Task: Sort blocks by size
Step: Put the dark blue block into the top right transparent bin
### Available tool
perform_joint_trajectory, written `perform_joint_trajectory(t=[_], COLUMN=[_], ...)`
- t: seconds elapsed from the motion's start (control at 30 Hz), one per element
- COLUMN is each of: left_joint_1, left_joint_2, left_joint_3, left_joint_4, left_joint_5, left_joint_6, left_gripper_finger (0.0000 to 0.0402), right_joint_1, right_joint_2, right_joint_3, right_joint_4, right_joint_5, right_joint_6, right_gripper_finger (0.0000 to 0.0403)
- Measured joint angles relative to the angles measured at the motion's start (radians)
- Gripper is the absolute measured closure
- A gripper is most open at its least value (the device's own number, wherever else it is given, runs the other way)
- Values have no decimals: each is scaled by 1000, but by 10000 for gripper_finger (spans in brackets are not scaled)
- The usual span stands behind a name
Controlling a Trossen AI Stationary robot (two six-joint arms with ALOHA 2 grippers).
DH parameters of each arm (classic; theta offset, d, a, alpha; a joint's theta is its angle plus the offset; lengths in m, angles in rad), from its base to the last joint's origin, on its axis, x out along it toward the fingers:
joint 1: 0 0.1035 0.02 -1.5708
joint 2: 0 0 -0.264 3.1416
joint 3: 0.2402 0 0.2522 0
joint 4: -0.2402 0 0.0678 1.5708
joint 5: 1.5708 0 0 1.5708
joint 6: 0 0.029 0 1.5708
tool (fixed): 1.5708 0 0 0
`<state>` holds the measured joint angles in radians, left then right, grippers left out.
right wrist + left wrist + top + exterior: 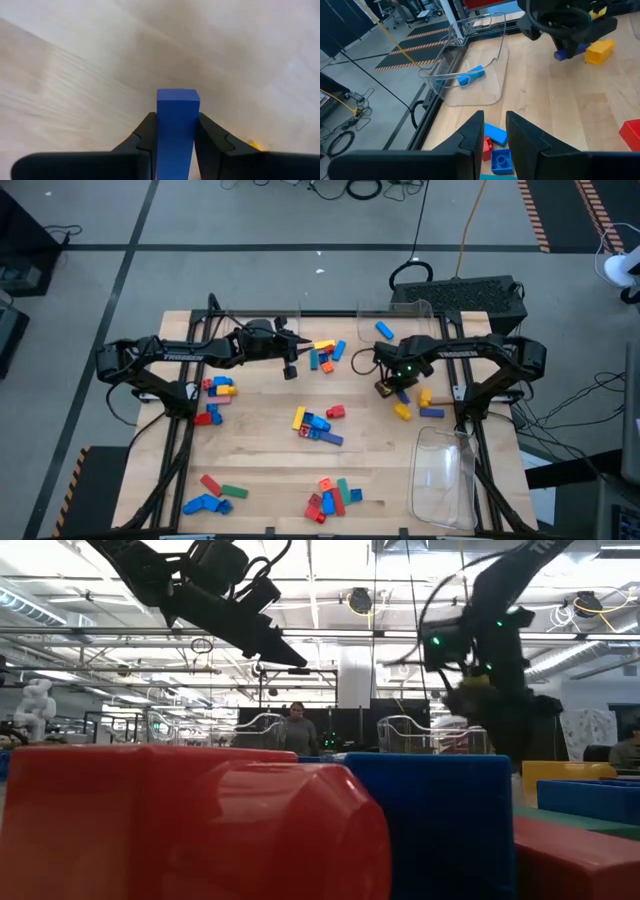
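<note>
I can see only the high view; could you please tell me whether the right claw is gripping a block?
Observer: Yes. The right wrist view shows the right claw shut on a blue rectangular plastic block, with a finger against each side.
Operator: Thank you. Is the left claw carrying anything?
Observer: No. The left claw stands slightly open, with nothing between its fingers.
Operator: Is anyone near the table?
Observer: The low view shows a person standing well behind it.
</note>
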<state>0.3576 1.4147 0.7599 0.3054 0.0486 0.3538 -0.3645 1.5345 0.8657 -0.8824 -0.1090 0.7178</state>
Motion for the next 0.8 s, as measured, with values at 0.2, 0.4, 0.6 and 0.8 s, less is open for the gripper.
perform_joint_trajectory(t=[0.2,0.4,0.6,0.8], left_joint_1=[0,0,0,0], left_joint_2=[0,0,0,0], left_joint_3=[0,0,0,0], left_joint_4=[0,0,0,0], left_joint_5=[0,0,0,0], left_joint_6=[0,0,0,0], left_gripper_finger=[317,317,317,317], right_joint_1=[-3,-41,-132,-248], right_joint_2=[0,0,0,-1], right_joint_3=[137,286,399,428], right_joint_4=[-18,-20,-19,2], right_joint_5=[4,7,54,111], right_joint_6=[-32,-81,-128,-140], right_gripper_finger=[328,328,327,327])
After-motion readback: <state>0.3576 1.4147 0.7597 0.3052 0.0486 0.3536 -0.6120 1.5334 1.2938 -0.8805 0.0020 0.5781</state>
